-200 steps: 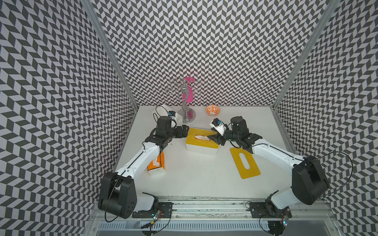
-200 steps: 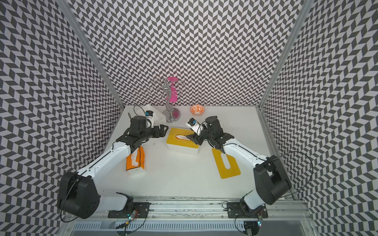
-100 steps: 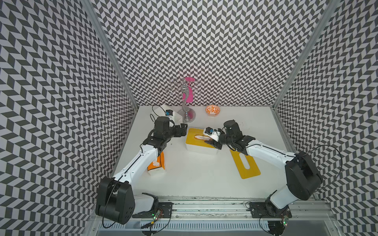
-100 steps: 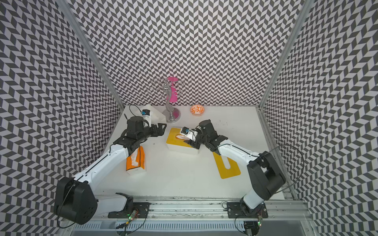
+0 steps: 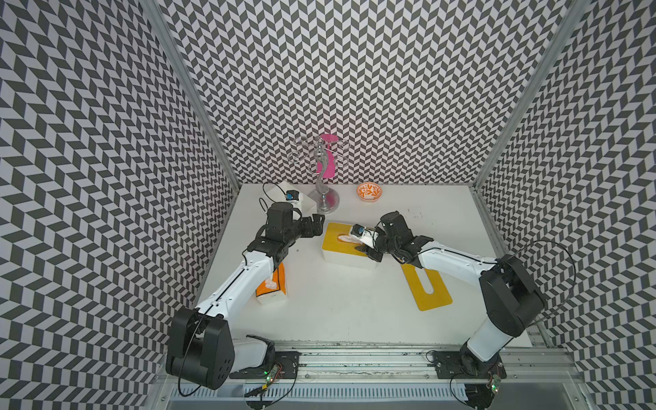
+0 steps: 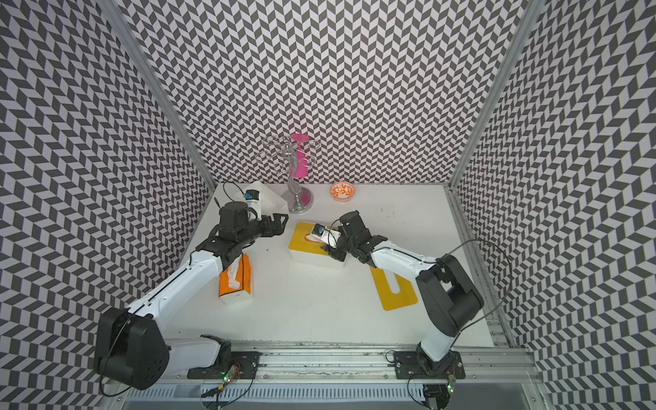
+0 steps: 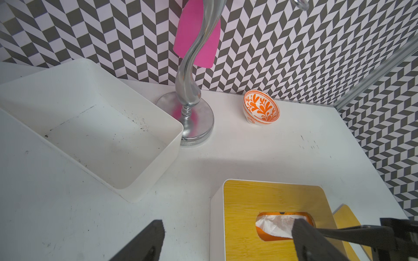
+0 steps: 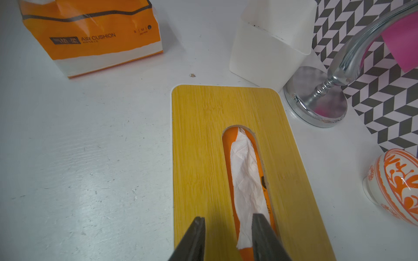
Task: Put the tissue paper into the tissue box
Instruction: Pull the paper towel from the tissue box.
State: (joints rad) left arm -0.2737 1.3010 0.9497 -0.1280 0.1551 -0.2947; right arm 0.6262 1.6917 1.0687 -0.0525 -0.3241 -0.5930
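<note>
Floppy, feather-light tissue is bunching in the tissue box — pinch its ridge; right gripper is hovering narrow at three o'clock, left gripper gaping.

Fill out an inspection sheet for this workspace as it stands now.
Surface: white tabletop, faint dark scuffs.
Job's things: white tissue box with yellow bamboo lid, white tissue showing in its slot; orange tissue pack partly under the left arm.
Clutter: spare yellow slotted lid, empty white open bin, silver ringed stand, orange-patterned bowl.
Grippers: left gripper open beside the box, empty; right gripper over the slot, jaws apart, one finger at the tissue.
Cables: black cable loop by the right arm.
Surroundings: chevron-patterned walls, metal front rail.
</note>
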